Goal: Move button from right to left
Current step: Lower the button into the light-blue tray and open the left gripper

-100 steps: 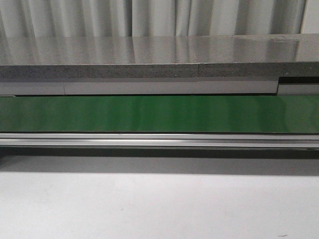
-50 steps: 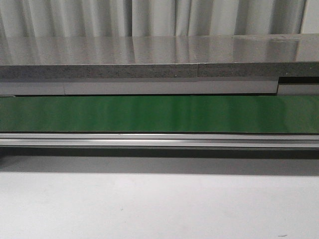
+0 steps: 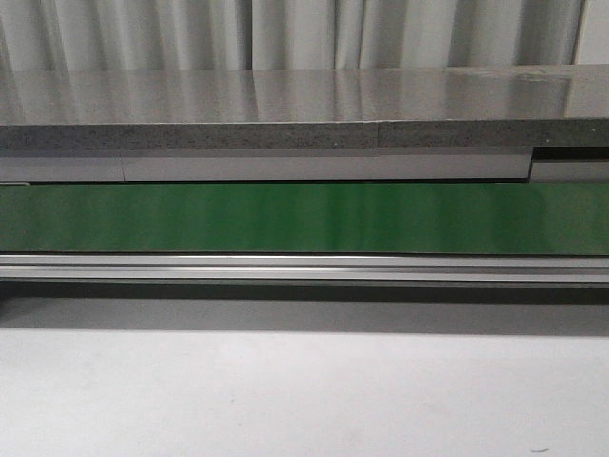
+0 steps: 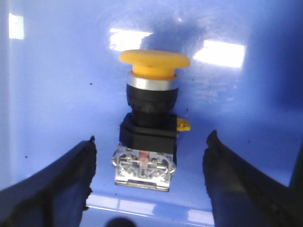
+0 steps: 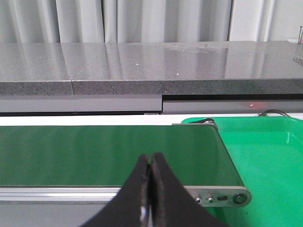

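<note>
The button (image 4: 150,118) lies in a blue bin (image 4: 57,94) in the left wrist view: a yellow-orange cap, a silver ring, a black body and a clear contact block with a red mark. My left gripper (image 4: 150,142) is open, its two black fingers (image 4: 66,179) standing on either side of the button's block without touching it. My right gripper (image 5: 150,158) is shut and empty, hovering at the near edge of the green conveyor belt (image 5: 94,151). Neither gripper nor the button shows in the front view.
The green belt (image 3: 304,217) runs across the front view with a metal rail (image 3: 304,268) in front and a grey stone counter (image 3: 304,105) behind. A green tray (image 5: 270,156) sits at the belt's right end. White tabletop (image 3: 304,400) lies nearest.
</note>
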Controlling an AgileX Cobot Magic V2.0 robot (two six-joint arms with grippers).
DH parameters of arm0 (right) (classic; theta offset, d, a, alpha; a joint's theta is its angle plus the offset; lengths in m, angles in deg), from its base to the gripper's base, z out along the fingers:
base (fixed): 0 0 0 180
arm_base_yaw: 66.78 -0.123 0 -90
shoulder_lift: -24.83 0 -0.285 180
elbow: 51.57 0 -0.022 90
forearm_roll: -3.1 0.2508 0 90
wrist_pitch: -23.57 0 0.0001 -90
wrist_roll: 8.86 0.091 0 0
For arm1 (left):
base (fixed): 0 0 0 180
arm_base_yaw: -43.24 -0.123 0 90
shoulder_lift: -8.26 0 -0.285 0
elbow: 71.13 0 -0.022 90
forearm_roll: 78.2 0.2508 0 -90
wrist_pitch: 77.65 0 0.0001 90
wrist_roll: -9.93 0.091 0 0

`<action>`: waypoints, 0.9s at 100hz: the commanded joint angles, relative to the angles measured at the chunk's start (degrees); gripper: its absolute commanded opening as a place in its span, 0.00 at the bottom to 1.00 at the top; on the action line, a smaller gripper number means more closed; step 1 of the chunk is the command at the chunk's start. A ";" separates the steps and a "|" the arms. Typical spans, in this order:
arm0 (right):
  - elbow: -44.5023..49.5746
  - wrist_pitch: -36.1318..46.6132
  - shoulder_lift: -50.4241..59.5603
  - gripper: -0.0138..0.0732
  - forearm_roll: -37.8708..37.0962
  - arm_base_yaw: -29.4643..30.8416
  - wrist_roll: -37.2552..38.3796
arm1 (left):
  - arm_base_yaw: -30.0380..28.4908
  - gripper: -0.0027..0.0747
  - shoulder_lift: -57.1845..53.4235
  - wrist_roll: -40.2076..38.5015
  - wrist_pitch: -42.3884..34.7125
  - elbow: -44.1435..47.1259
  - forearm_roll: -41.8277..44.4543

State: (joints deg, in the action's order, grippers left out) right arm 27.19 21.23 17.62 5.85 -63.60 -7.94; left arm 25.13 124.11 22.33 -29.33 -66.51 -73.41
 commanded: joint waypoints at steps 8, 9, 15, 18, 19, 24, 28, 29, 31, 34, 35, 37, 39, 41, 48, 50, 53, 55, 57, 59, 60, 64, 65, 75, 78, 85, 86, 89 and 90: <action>-0.84 4.74 0.78 0.08 0.09 0.24 -0.14 | -0.12 0.63 -6.56 0.06 -0.76 -2.19 0.02; -0.84 4.74 0.78 0.08 0.09 0.24 -0.14 | -0.12 0.63 -6.78 0.06 -0.86 -2.19 0.02; -0.84 4.74 0.78 0.08 0.09 0.24 -0.14 | -0.12 0.57 -8.84 0.06 -1.26 -2.99 -0.22; -0.84 4.74 0.78 0.08 0.09 0.24 -0.14 | -0.02 0.54 -9.80 0.06 -1.36 -3.32 -0.91; -0.84 4.74 0.78 0.08 0.09 0.24 -0.14 | -0.02 0.53 -10.06 0.06 -1.49 -3.63 -1.13; -0.84 4.74 0.78 0.08 0.09 0.24 -0.14 | -0.02 0.42 -12.00 0.06 -1.61 -4.37 -3.52; -0.84 4.74 0.78 0.08 0.09 0.24 -0.14 | -0.02 0.34 -13.20 0.06 -1.61 -4.67 -5.96; -0.84 4.74 0.78 0.08 0.09 0.24 -0.14 | -0.02 0.31 -13.73 0.06 -1.61 -4.81 -6.34; -0.84 4.74 0.78 0.08 0.09 0.24 -0.14 | -0.02 0.25 -14.47 0.06 -1.61 -4.81 -7.37; -0.84 4.74 0.78 0.08 0.09 0.24 -0.14 | -0.02 0.18 -15.50 0.06 -1.61 -4.81 -8.62; -0.84 4.74 0.78 0.08 0.09 0.24 -0.14 | -0.02 0.16 -15.74 0.06 -1.61 -4.81 -9.22; -0.84 4.74 0.78 0.08 0.09 0.24 -0.14 | -0.02 0.11 -16.42 0.06 -1.61 -4.81 -9.95; -0.84 4.74 0.78 0.08 0.09 0.24 -0.14 | 0.10 0.06 -17.09 0.06 -1.61 -4.81 -10.53; -0.84 4.74 0.78 0.08 0.09 0.24 -0.14 | 0.23 0.01 -17.67 0.06 -1.61 -4.81 -10.79; -0.84 4.74 0.78 0.08 0.09 0.24 -0.14 | 1.45 0.01 -19.54 0.06 -1.61 -4.81 -11.24; -0.84 4.74 0.78 0.08 0.09 0.24 -0.14 | 1.87 0.01 -20.05 0.06 -1.61 -4.81 -11.40; -0.84 4.74 0.78 0.08 0.09 0.24 -0.14 | 2.48 0.01 -20.65 0.06 -1.61 -4.81 -12.37; -0.84 4.74 0.78 0.08 0.09 0.24 -0.14 | 2.96 0.01 -21.08 0.06 -1.61 -4.81 -12.94; -0.84 4.74 0.78 0.08 0.09 0.24 -0.14 | 3.52 0.01 -21.49 0.06 -1.71 -4.81 -13.89; -0.84 4.74 0.78 0.08 0.09 0.24 -0.14 | 3.92 0.01 -21.81 0.06 -1.70 -4.81 -14.64; -0.84 4.74 0.78 0.08 0.09 0.24 -0.14 | 4.34 0.01 -21.94 0.08 -1.70 -4.81 -15.20; -0.84 4.74 0.78 0.08 0.09 0.24 -0.14 | 5.83 0.01 -22.60 0.56 -1.70 -4.81 -16.30; -0.84 4.74 0.78 0.08 0.09 0.24 -0.14 | 6.12 0.01 -22.62 0.65 -1.70 -4.81 -16.67; -0.84 4.74 0.78 0.08 0.09 0.24 -0.14 | 10.75 0.01 -23.76 0.70 -2.83 -4.81 -17.21; -0.84 4.74 0.78 0.08 0.09 0.24 -0.14 | 12.55 0.01 -24.05 0.70 -3.33 -4.81 -17.21; -0.84 4.74 0.78 0.08 0.09 0.24 -0.14 | 15.92 0.01 -24.55 0.70 -4.18 -4.81 -17.21; -0.84 4.74 0.78 0.08 0.09 0.24 -0.14 | 16.24 0.01 -24.68 0.70 -4.30 -4.81 -17.24; -0.84 4.74 0.78 0.08 0.09 0.24 -0.14 | 17.43 0.01 -24.81 0.70 -4.59 -4.81 -17.24; -0.84 4.74 0.78 0.08 0.09 0.24 -0.14 | 17.98 0.01 -24.93 0.70 -4.73 -4.81 -17.24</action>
State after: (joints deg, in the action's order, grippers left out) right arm 27.19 21.23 17.62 5.85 -63.60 -7.94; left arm 39.68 102.29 22.95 -30.14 -69.55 -89.15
